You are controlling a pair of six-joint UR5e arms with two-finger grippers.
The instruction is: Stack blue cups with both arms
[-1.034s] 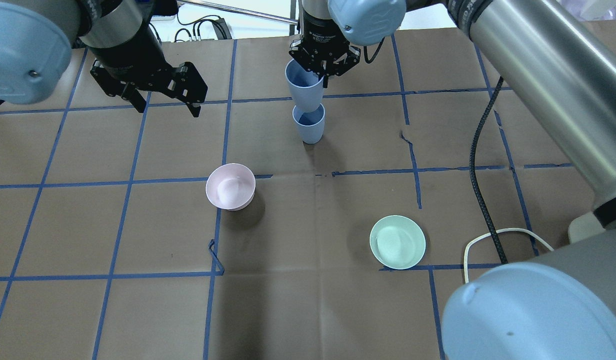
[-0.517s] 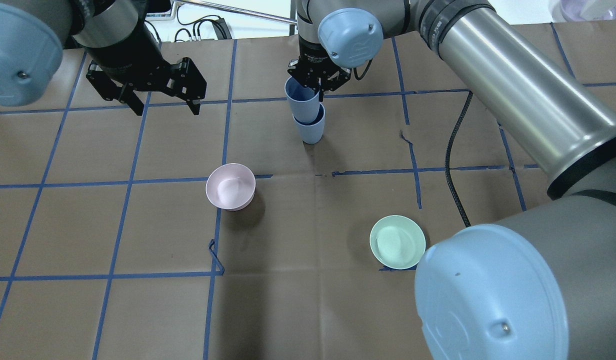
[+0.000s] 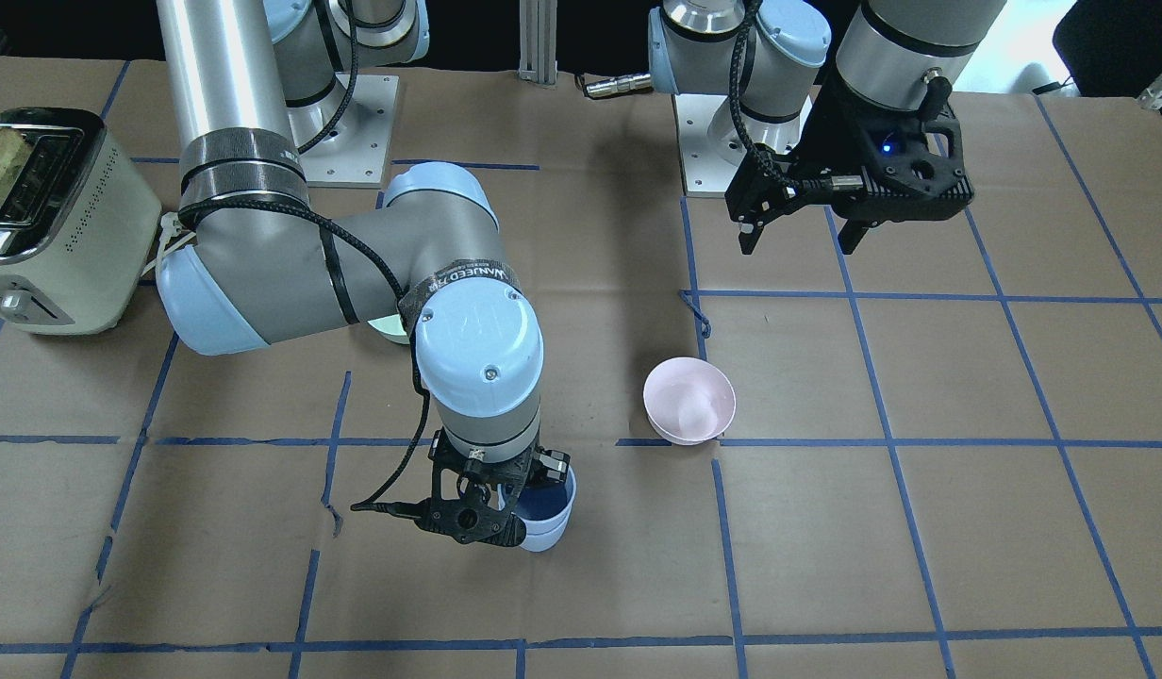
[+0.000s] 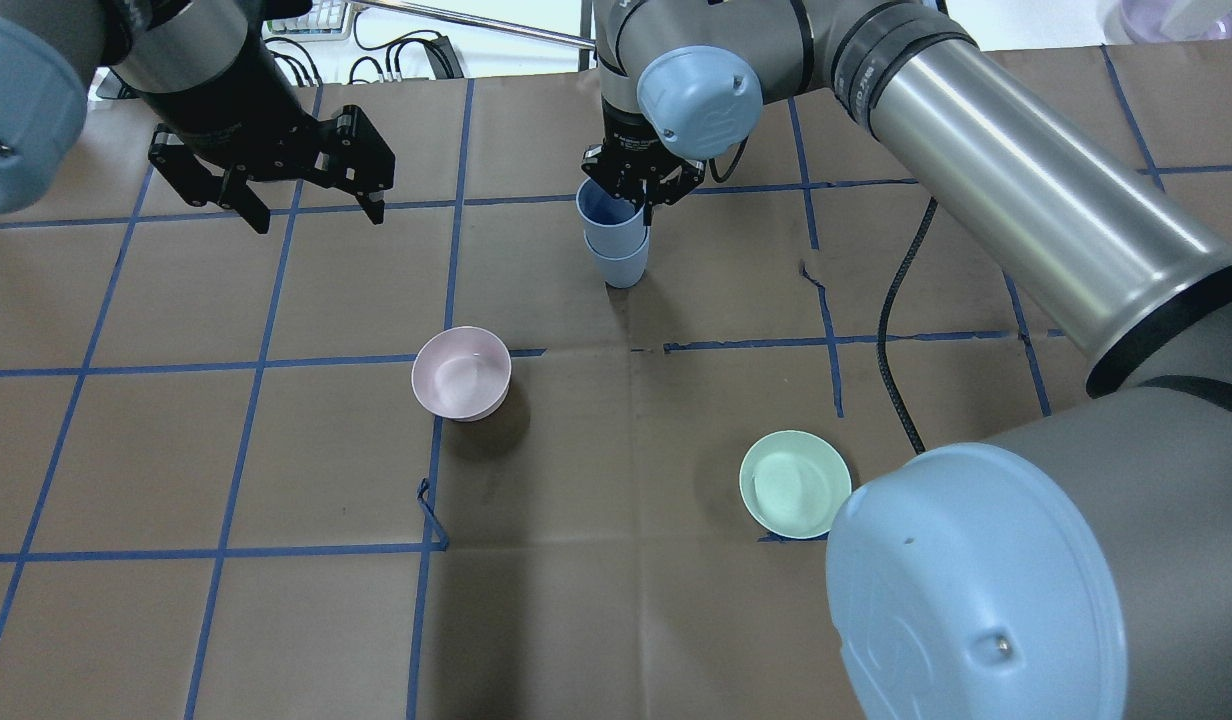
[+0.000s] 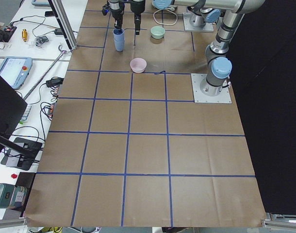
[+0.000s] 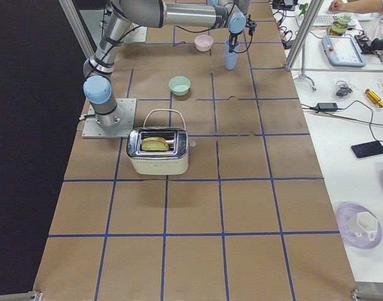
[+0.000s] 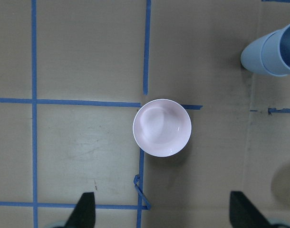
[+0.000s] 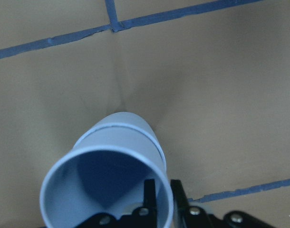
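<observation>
The two blue cups are nested: the upper cup (image 4: 601,212) sits inside the lower cup (image 4: 622,266), which stands on the table at the far centre. My right gripper (image 4: 642,204) is starting to open on the upper cup's rim, one finger inside and one outside, as the right wrist view (image 8: 159,199) shows. The stack (image 3: 550,517) also shows in the front view beside that gripper (image 3: 517,517). My left gripper (image 4: 318,218) is open and empty, above the table to the stack's left. In the left wrist view the stack (image 7: 273,52) is at the top right.
A pink bowl (image 4: 461,372) stands near the table's middle, under the left wrist camera (image 7: 161,127). A mint-green bowl (image 4: 795,484) stands on the right, near the right arm's elbow. A toaster (image 3: 53,217) stands by the right arm's base. A black cable (image 4: 891,330) hangs from the right arm.
My right gripper has come down and pushed the upper cup well into the lower one. My left gripper, still open, has stayed in place.
</observation>
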